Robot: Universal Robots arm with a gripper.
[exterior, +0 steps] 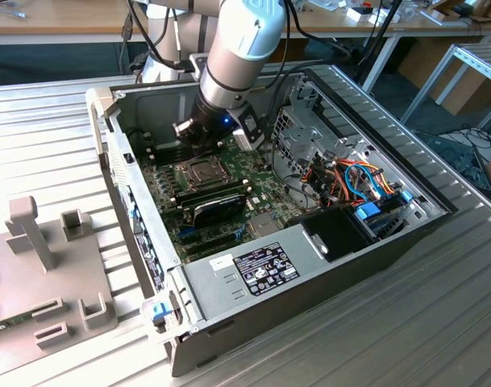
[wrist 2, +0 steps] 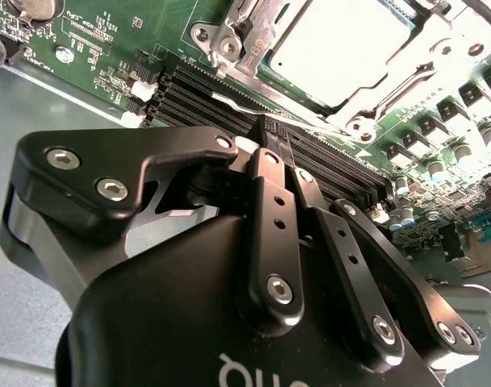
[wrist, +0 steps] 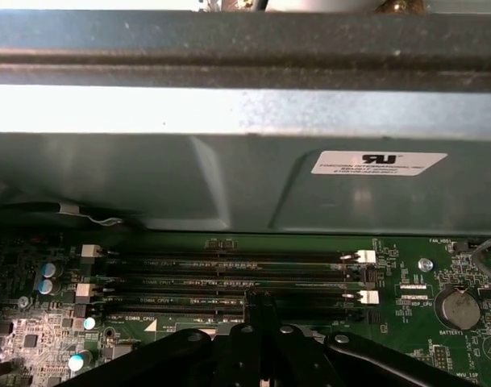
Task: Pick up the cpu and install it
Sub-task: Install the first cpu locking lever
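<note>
The gripper [wrist 2: 264, 133] is down inside the open computer case [exterior: 309, 278], its two black fingers [wrist 2: 271, 230] brought together until the tips meet — nothing shows between them, so it has hold of nothing. In both wrist views the tips hover right over the rows of long black memory slots [wrist: 229, 274] on the green motherboard [wrist: 406, 282], close to the slots; whether they touch cannot be told.

The cpu [wrist 2: 338, 48] lies just beyond the fingertips, on the far side of the memory slots — a flat, pale silver square sitting in its socket with the metal socket frame [wrist 2: 229, 36] around it. In the exterior view the cpu [exterior: 199, 171] sits just beside the gripper [exterior: 198, 143], apart from it.

Past the slots on the other side of the fingers rises the grey metal wall of the case [wrist: 189, 177], carrying a white label [wrist: 378, 162]. A round coin battery [wrist: 457, 308] sits on the board off to one side of the fingers.
</note>
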